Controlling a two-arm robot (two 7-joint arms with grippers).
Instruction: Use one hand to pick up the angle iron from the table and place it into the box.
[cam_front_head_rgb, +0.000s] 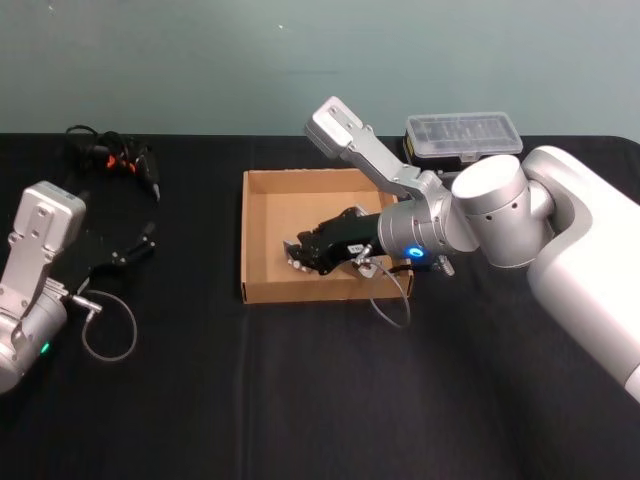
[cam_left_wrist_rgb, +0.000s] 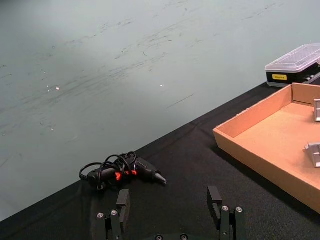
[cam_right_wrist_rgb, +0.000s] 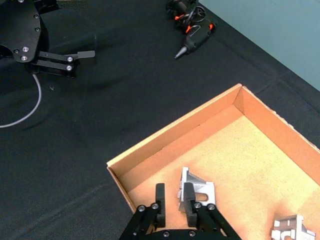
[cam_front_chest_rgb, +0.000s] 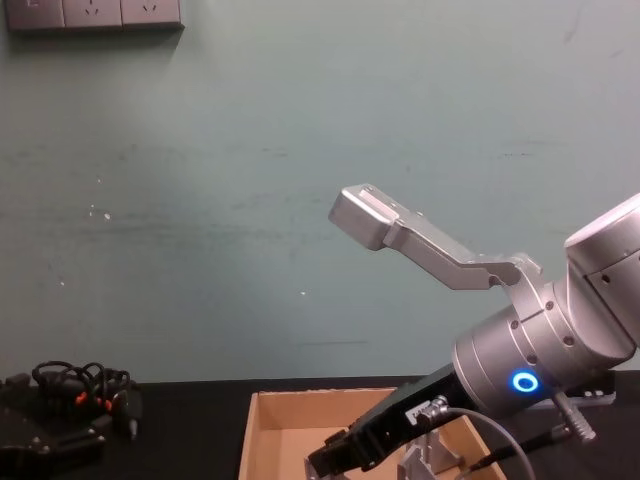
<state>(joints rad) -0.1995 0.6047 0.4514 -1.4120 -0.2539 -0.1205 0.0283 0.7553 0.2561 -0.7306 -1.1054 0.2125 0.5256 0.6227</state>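
The brown cardboard box sits mid-table on the black table. My right hand reaches into it, and its gripper hangs low over the box floor near the front wall. In the right wrist view a silver angle iron rests on the box floor against one finger of the right gripper. The jaws stand slightly apart with a bare gap between them. A second angle iron lies farther along the floor. My left gripper is open and parked at the table's left.
A clear-lidded plastic case stands behind the box at the right. A tangle of black cables with orange bits lies at the far left. A grey cable loop trails from the left arm.
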